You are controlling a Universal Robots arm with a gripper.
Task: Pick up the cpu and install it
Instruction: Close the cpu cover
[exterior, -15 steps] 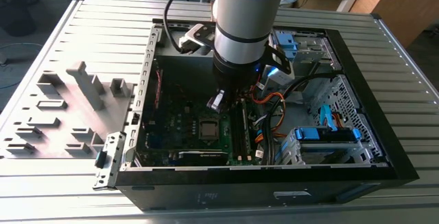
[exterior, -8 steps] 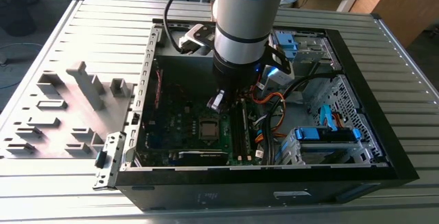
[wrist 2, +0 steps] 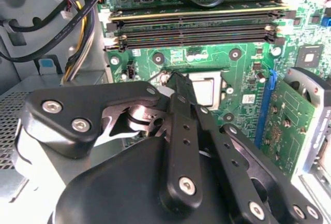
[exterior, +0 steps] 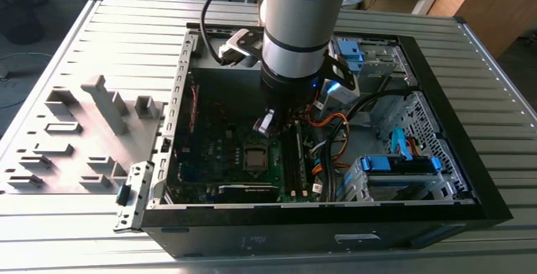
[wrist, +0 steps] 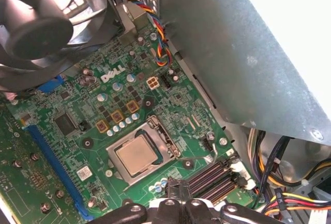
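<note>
Cpu (wrist: pixel 137 154) sits in socket (wrist: pixel 111 157) on motherboard (wrist: pixel 77 105), centre-low in the exterior view. Gripper (exterior: pixel 265 125) hangs near it at frame centre, apart from it. It's closed.

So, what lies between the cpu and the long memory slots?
In the second wrist view, a strip of green board with round holes lies between the cpu and the memory slots.
</note>
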